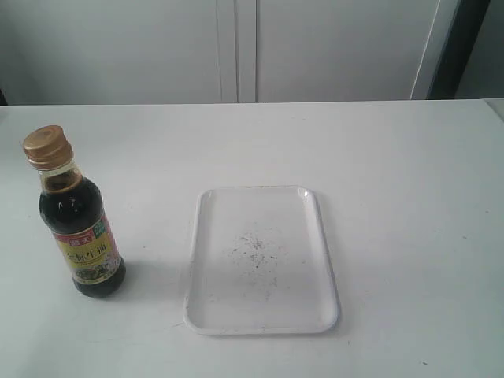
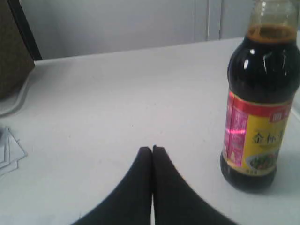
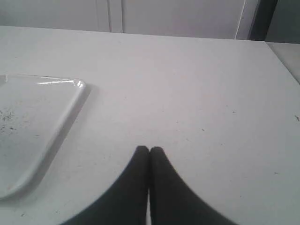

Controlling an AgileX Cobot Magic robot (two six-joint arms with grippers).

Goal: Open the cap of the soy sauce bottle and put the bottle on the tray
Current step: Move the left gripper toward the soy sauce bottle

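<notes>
The soy sauce bottle stands upright on the white table at the left, its golden-bronze cap closed. The white tray lies flat in the middle, with dark specks at its centre and nothing on it. Neither gripper shows in the exterior view. In the left wrist view my left gripper is shut and holds nothing, with the soy sauce bottle standing apart from it to one side; the cap is cut off there. My right gripper is shut and holds nothing, beside a corner of the tray.
White cabinet doors run behind the table's far edge. A dark vertical post stands at the back right. In the left wrist view, paper scraps and a brown object lie past the table's side.
</notes>
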